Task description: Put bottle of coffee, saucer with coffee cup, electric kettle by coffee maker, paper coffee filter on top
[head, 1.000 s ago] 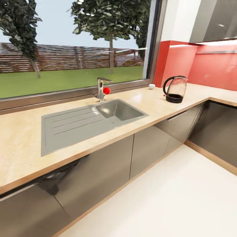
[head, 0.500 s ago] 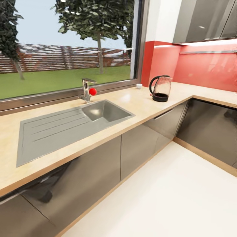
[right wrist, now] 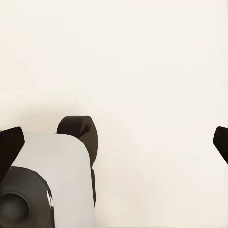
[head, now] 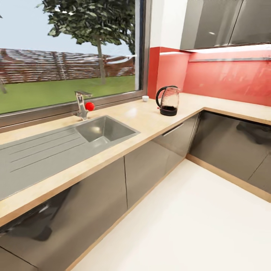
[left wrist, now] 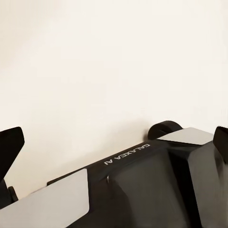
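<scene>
The electric kettle (head: 168, 101), clear brownish glass with a black base and handle, stands on the light wood countertop (head: 150, 120) near the corner by the red wall. A small white coffee cup (head: 145, 98) sits behind it, close to the window frame. In the left wrist view my left gripper (left wrist: 114, 145) is open and empty above my own base, over pale floor. The right wrist view has my right gripper (right wrist: 114, 141) open and empty as well, also over the floor. The coffee maker, bottle of coffee, kitchen shelf, paper coffee filter and saucer are out of view.
A steel sink (head: 103, 130) with a drainboard and a faucet (head: 81, 105) with a red knob is set in the counter under the window. Grey glossy cabinet fronts (head: 150, 165) run below and turn the corner at the right. White floor (head: 195, 222) lies open in front.
The whole head view has shifted, so the sink, kettle and cup now sit further left in the picture. The things themselves have not moved on the counter.
</scene>
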{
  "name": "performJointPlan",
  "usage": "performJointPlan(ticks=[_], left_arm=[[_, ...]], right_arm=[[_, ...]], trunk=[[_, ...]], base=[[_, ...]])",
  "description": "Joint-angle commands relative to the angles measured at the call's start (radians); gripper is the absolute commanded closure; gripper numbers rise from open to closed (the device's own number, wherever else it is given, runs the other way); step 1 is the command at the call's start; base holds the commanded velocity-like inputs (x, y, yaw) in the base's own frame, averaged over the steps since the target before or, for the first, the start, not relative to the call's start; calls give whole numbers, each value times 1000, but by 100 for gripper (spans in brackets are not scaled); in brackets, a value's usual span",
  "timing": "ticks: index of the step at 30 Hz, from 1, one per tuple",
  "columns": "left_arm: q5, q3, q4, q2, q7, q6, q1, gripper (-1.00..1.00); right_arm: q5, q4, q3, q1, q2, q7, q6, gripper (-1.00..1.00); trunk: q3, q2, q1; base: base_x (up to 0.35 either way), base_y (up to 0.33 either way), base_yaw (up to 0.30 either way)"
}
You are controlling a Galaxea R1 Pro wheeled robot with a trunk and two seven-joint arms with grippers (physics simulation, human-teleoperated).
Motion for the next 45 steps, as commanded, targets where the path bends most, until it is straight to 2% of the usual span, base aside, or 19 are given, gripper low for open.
performJointPlan(ticks=[1, 30, 45], left_arm=[[5, -8, 0, 0, -1, -7, 0, -100], [5, -8, 0, 0, -1, -7, 0, -100], [5, -8, 0, 0, -1, -7, 0, -100]], right_arm=[[-8, 5, 9, -2, 0, 6, -7, -100], [-8, 5, 9, -2, 1, 5, -8, -100], [-6, 5, 9, -2, 1, 6, -14, -100]], trunk=[[-1, 0, 0], [-1, 0, 0], [-1, 0, 0]], base=[[1, -1, -255], [94, -76, -193], [235, -190, -29]])
